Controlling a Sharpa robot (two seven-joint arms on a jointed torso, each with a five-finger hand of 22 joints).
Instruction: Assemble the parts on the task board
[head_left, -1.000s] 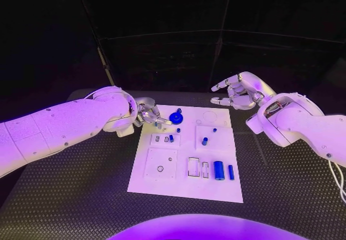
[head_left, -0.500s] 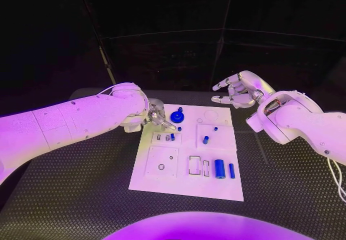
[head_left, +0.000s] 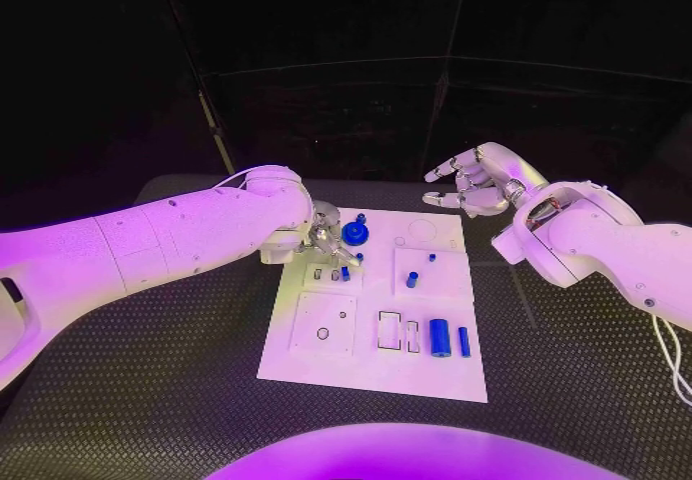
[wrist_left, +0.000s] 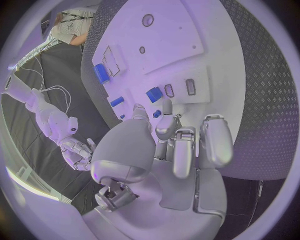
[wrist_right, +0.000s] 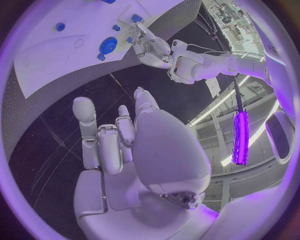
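The white task board (head_left: 375, 372) lies in the middle of the table. My left hand (head_left: 326, 241) hovers low over its far left corner, fingers apart. In the left wrist view its thumb and a finger (wrist_left: 166, 107) flank a small blue peg (wrist_left: 157, 114) with a gap showing. A round blue part (head_left: 353, 235) stands just beyond the hand. Another blue peg (head_left: 343, 272) stands by two small slots. A blue cylinder (head_left: 437, 338) and a thin blue bar (head_left: 462, 342) lie near the front right. My right hand (head_left: 473, 182) is raised beyond the board's far right corner, loosely spread and holding nothing.
Two more small blue pegs (head_left: 410, 281) (head_left: 430, 258) stand on the board's right half. An outlined square plate (head_left: 322, 327) and rectangular slots (head_left: 388, 331) sit nearer the front. Black ribbed table (head_left: 159, 380) surrounds the board on all sides.
My left hand has slid to the right, closer to the round blue part, over the small peg beside it. The right hand has stayed put.
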